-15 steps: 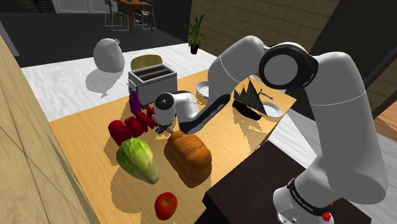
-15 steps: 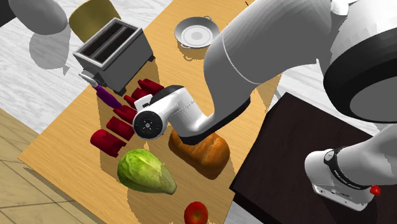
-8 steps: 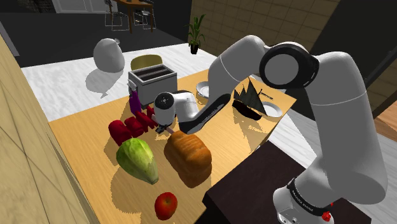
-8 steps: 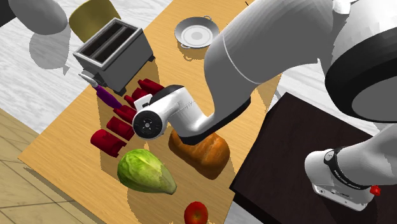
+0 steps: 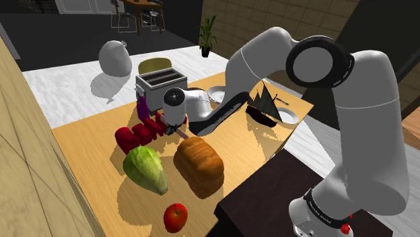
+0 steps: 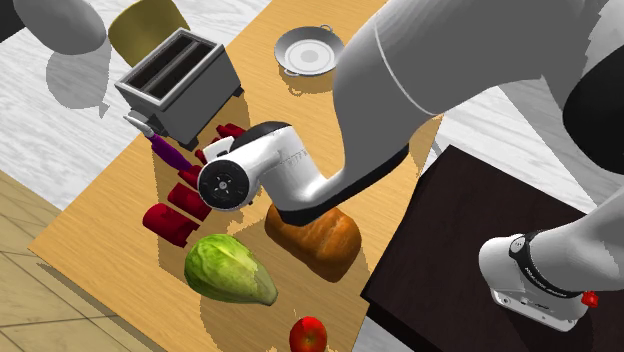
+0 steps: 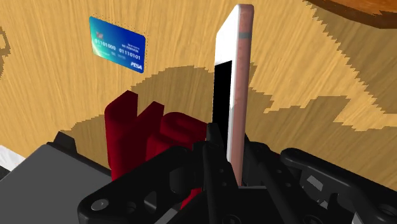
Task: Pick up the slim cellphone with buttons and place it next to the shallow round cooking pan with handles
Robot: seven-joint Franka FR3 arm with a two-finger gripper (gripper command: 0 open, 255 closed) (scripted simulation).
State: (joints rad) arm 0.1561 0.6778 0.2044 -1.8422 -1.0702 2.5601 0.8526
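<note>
Phone (image 7: 233, 83) lower end hidden in hand (image 7: 230, 158); pan (image 5: 214, 93) half behind arm (image 5: 222, 116).

phone (image 7: 236, 83) — pink edge, black screen | card (image 7: 118, 44) — blue, white digits | blocks (image 7: 124, 130) dark red

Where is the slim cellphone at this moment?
In the wrist view, the cellphone is clasped in the hand, above the wooden table and near the dark red blocks.
</note>
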